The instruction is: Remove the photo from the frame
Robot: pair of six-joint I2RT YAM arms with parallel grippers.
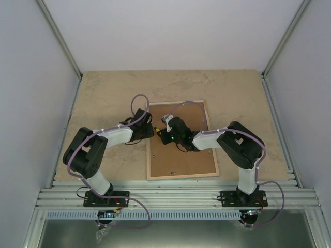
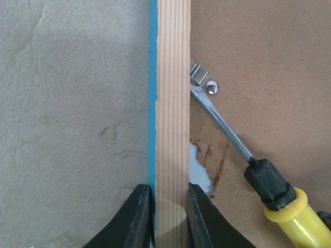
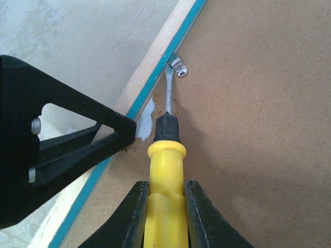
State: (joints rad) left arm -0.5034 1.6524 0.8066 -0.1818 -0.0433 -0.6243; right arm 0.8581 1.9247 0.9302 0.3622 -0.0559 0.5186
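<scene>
The left hand (image 2: 168, 195) clamps the wooden edge of the frame (image 2: 173, 103). The right hand (image 3: 166, 192) grips a yellow screwdriver (image 3: 165, 155), its tip at a metal clip (image 3: 178, 66) on the backing (image 3: 258, 129).

You have the frame (image 1: 181, 176) lying back-up on the counter (image 1: 103, 98), ahead of the two arm bases and between them, with the backing board (image 1: 176, 163) set inside its rails. Your left fingers (image 2: 135, 217) sit one on each side of the frame's left rail, touching it. Your right fingers (image 3: 135, 212) clasp the screwdriver (image 3: 165, 165) over the backing board, its tip at the clip (image 3: 178, 66) just beside that same rail.
</scene>
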